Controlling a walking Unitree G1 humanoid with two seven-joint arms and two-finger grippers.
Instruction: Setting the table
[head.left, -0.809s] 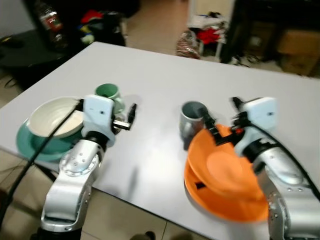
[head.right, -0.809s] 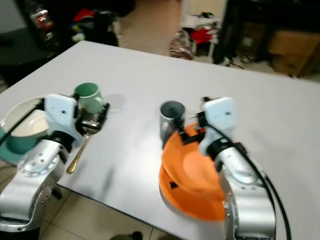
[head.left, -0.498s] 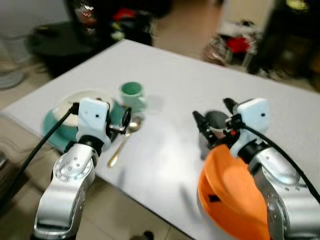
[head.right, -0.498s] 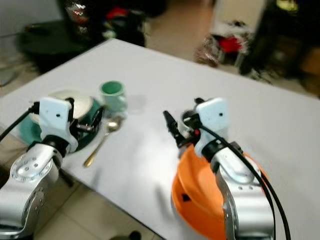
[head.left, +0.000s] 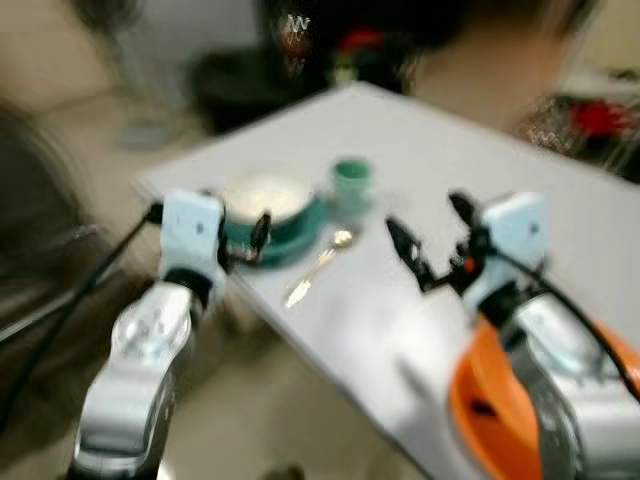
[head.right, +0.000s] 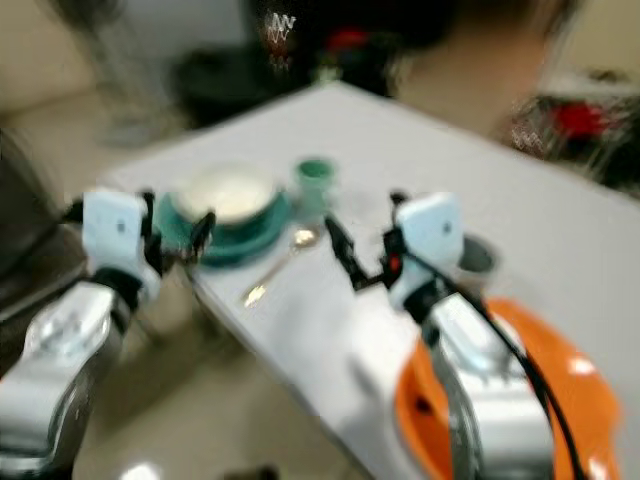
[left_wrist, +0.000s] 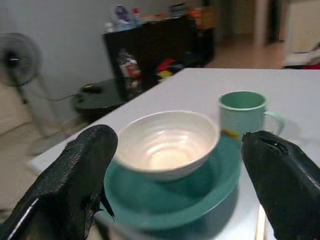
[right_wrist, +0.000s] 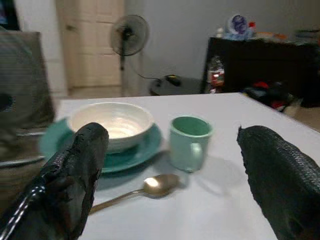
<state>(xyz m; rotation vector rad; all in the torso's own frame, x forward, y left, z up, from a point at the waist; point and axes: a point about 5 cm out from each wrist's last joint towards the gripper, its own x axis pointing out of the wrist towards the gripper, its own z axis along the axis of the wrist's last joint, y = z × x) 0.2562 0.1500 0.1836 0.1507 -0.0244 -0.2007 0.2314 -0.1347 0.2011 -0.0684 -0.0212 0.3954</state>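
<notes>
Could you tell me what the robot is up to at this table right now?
It is setting a white table. Both grippers are open and hold nothing: the left gripper hovers by a white bowl on a teal plate, the right gripper over the table. A green mug and a spoon lie beside that plate; an orange plate lies near the right arm.

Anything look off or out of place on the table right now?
Not really: the orange plate sits at the near table edge but doesn't stick out past it. The white bowl sits neatly on the teal plate, with the green mug upright and the spoon beside them. No spills visible.
</notes>
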